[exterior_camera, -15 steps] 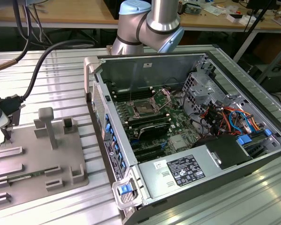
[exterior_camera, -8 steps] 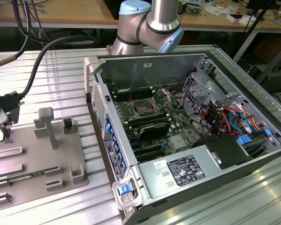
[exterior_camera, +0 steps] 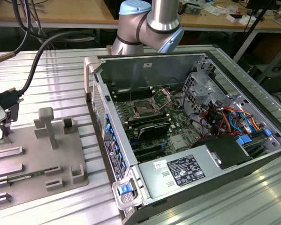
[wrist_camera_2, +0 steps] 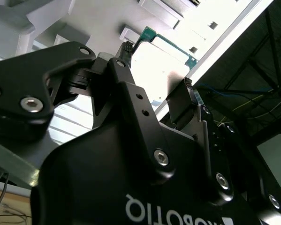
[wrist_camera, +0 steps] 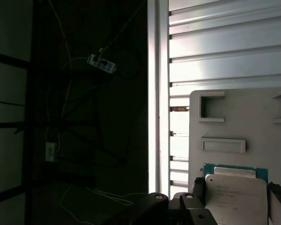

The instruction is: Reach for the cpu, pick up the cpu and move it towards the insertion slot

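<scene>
The jaws are closed on one cpu point(wrist_camera: 236, 199) over one grey fixture plate point(wrist_camera: 234, 117).

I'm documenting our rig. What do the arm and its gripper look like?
The arm has silver metal tube segments with pale-blue round joint caps. The gripper is matte black, with angular linked bars, silver screw heads and white lettering. Black cables run towards it.
</scene>
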Motion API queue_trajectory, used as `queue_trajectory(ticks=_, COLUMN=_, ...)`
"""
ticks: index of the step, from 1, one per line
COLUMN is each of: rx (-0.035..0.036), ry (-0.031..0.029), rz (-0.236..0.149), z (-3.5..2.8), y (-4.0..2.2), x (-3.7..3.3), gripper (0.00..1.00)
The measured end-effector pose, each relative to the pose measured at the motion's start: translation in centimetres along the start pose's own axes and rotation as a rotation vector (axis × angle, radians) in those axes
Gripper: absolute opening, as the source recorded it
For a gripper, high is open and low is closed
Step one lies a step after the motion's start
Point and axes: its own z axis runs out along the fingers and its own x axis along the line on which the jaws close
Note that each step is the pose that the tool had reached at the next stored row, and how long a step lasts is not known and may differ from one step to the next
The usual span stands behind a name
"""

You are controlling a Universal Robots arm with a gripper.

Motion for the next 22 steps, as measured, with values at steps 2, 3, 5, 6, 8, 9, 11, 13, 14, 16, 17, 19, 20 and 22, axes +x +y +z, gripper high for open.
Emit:
queue_trajectory(ticks=2, rx=0.0000, ry=0.0000, rz=0.000, z=-0.17, y=0.00, x=-0.01, gripper=0.55)
queue_trajectory(ticks=3, rx=0.0000, ry=0.0000, rz=0.000, z=-0.25, y=0.01, x=-0.02, gripper=0.55)
queue_trajectory(ticks=5, rx=0.0000, ry=0.0000, rz=0.000, z=-0.42, y=0.01, x=-0.04, gripper=0.55)
queue_trajectory(ticks=6, rx=0.0001, ry=0.0000, rz=0.000, z=-0.50, y=0.01, x=-0.05, gripper=0.55)
queue_trajectory(ticks=8, rx=0.0001, ry=0.0001, rz=0.000, z=-0.72, y=0.02, x=-0.08, gripper=0.55)
queue_trajectory(ticks=9, rx=0.0001, ry=0.0000, rz=0.000, z=-0.79, y=0.02, x=-0.09, gripper=0.55)
queue_trajectory(ticks=11, rx=0.0001, ry=0.0000, rz=0.000, z=-1.04, y=0.03, x=-0.12, gripper=0.55)
queue_trajectory(ticks=13, rx=0.0001, ry=0.0001, rz=0.000, z=-1.68, y=0.05, x=-0.17, gripper=0.55)
queue_trajectory(ticks=14, rx=0.0000, ry=0.0000, rz=0.000, z=-1.79, y=0.05, x=-0.18, gripper=0.55)
queue_trajectory(ticks=16, rx=0.0001, ry=0.0000, rz=0.000, z=-2.17, y=0.06, x=-0.20, gripper=0.55)
queue_trajectory(ticks=17, rx=0.0001, ry=0.0000, rz=0.000, z=-2.26, y=0.07, x=-0.20, gripper=0.55)
queue_trajectory(ticks=19, rx=0.0001, ry=0.0000, rz=0.000, z=-2.43, y=0.07, x=-0.21, gripper=0.55)
queue_trajectory(ticks=20, rx=0.0000, ry=0.0000, rz=0.000, z=-2.52, y=0.08, x=-0.21, gripper=0.55)
queue_trajectory(ticks=22, rx=0.0000, ry=-0.0001, rz=0.000, z=-2.73, y=0.08, x=-0.22, gripper=0.55)
